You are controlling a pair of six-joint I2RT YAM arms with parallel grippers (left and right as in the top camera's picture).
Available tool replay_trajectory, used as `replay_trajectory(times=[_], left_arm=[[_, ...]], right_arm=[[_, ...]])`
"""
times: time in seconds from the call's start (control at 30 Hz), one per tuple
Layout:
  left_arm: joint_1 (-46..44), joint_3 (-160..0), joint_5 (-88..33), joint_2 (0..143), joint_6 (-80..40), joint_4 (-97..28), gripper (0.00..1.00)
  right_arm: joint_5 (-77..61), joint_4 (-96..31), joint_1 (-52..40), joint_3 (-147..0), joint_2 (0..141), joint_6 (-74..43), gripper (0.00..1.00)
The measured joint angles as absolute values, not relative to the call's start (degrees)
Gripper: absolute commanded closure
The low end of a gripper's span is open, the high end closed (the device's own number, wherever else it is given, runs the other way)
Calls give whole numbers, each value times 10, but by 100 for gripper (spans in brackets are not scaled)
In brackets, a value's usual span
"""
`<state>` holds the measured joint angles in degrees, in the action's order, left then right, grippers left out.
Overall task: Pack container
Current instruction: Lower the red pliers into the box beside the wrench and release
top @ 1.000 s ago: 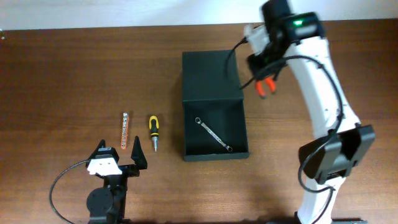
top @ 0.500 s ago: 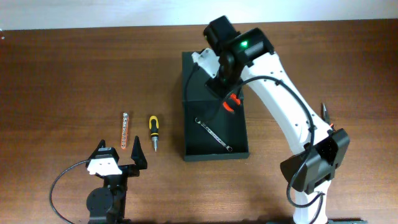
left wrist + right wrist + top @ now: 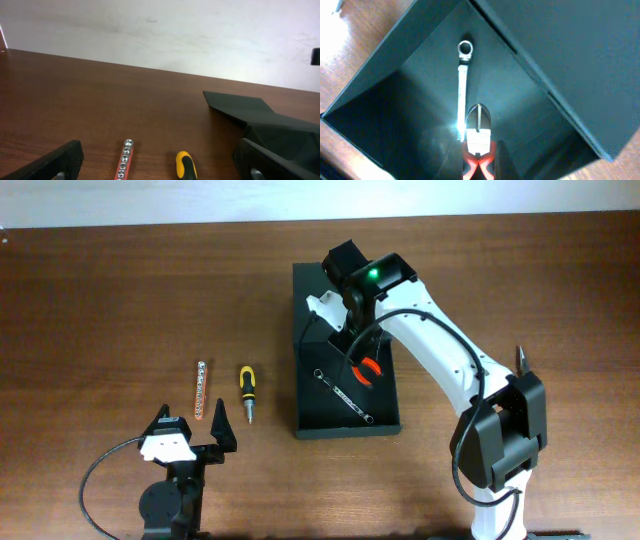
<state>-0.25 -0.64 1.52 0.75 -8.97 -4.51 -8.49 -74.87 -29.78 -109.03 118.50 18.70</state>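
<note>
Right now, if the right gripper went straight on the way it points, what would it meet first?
The right gripper points down into the open container, pliers leading. Their nose would likely meet the box floor first, right beside the wrench; depth is unclear, so it might clip the wrench.

Right arm [image 3: 440,345], held pliers [image 3: 366,370] and wrench [image 3: 343,397] crowd the container's [image 3: 345,431] open mouth.
</note>
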Motion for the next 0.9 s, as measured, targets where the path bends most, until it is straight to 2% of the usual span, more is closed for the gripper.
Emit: replay_trajectory(times=[0.5,0.6,0.67,0.9], left_arm=[[-3,-6,15,8,-90,-45,1],[-3,-6,15,8,-90,-45,1],[-3,-6,15,8,-90,-45,1],[-3,-6,15,8,-90,-45,1]], right_arm=[[-95,-677,-298,-974,1185,186,96],[-95,-665,-298,-971,1186,187,95],[-95,-656,-298,-971,1186,187,91],[-96,-632,-298,-971,1186,187,91]])
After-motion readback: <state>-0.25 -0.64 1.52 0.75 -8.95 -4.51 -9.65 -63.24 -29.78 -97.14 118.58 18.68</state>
